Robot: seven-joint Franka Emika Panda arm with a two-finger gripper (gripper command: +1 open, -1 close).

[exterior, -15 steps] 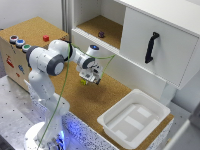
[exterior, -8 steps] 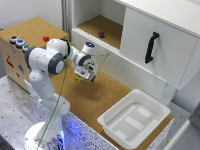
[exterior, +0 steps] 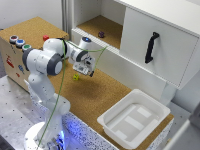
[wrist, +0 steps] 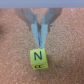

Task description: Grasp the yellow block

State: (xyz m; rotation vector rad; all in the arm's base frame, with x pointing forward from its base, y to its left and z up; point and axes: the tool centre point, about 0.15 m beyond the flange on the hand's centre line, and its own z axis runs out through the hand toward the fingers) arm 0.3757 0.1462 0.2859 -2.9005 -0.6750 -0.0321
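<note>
The yellow block (exterior: pixel 76 77) is a tiny bright yellow cube on the cork table top, just to the exterior view's left of and below my gripper (exterior: pixel 86 69). In the wrist view the block (wrist: pixel 38 57) shows a dark letter N on its top face. It lies just beyond my gripper (wrist: pixel 39 36), apart from it. The two fingers (wrist: pixel 34 27) meet at their tips, so the gripper is shut and holds nothing. It hovers a little above the table.
A small red cube (exterior: pixel 45 37) sits on the wooden box (exterior: pixel 15 62) with coloured buttons. A small dark purple object (exterior: pixel 101 34) lies in the open cabinet shelf. A white tray (exterior: pixel 131 119) stands at the table's near right, and a cabinet door with a black handle (exterior: pixel 151 47) lies behind.
The gripper has shifted slightly toward the exterior view's left and up. The block has moved slightly toward the exterior view's left.
</note>
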